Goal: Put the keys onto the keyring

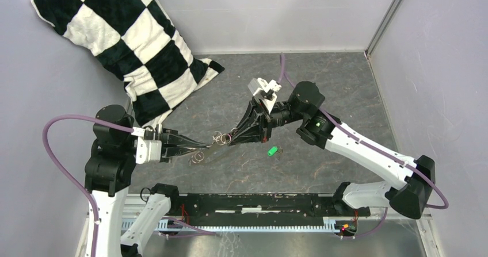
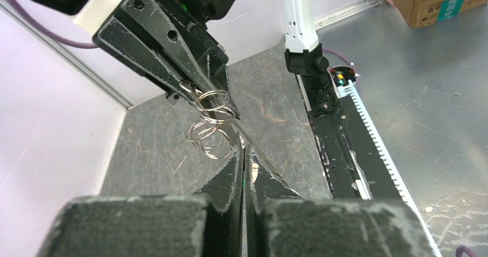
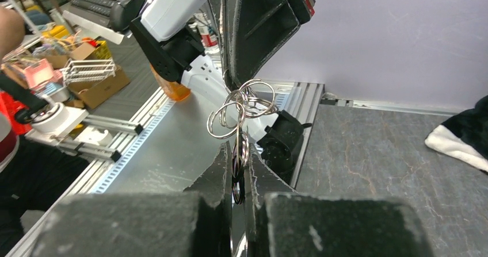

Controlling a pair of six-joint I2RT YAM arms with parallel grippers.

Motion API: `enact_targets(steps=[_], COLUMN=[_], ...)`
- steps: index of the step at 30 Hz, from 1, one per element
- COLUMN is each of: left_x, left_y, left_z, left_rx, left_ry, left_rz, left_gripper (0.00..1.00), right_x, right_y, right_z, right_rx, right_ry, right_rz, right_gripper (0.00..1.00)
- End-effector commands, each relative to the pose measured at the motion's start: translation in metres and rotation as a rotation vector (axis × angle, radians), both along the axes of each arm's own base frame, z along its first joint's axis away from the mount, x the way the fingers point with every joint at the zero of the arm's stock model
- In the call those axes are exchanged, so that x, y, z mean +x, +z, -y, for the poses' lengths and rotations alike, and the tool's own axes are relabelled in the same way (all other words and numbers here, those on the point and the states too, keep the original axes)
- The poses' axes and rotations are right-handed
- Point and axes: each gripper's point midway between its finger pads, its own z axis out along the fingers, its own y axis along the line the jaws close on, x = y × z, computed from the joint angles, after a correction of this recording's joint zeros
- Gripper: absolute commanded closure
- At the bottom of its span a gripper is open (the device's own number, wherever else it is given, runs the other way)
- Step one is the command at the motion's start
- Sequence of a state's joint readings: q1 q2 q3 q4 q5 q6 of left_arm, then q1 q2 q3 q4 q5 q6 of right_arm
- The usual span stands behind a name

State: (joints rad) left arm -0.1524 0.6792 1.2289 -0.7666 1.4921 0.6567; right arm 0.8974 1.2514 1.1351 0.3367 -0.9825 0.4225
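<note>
The keyring (image 1: 214, 147), a thin silvery loop with small rings strung on it, hangs above the table between my two grippers. My left gripper (image 1: 197, 151) is shut on its left edge. In the left wrist view the loop's edge (image 2: 248, 137) runs out of the shut left gripper (image 2: 242, 149), with the small rings (image 2: 210, 135) just beyond. My right gripper (image 1: 228, 139) is shut on the ring cluster at the other end. In the right wrist view rings (image 3: 241, 104) fan out from the shut right gripper (image 3: 237, 149). The green-tagged key (image 1: 273, 150) lies on the table right of the grippers, untouched.
A black-and-white checkered pillow (image 1: 126, 44) leans at the back left, its corner (image 3: 460, 136) showing in the right wrist view. Walls enclose the grey table (image 1: 322, 84). The black mounting rail (image 1: 259, 202) runs along the near edge.
</note>
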Motion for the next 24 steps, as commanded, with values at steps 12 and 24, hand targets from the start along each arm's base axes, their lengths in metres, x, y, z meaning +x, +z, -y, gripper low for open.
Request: enact_targets(steps=[12, 24], left_x=[-0.043, -0.043], left_y=[0.009, 0.012], left_z=[-0.002, -0.002], left_rx=[-0.027, -0.026], left_ry=[-0.161, -0.16], left_rz=[-0.005, -0.007], left_gripper=[0.98, 0.98], right_x=[0.023, 0.064], right_y=[0.017, -0.018], right_z=[-0.011, -0.034], right_rx=[-0.029, -0.131], right_ry=[0.153, -0.06], right_rz=[-0.071, -0.224], right_gripper=[0.99, 0.31])
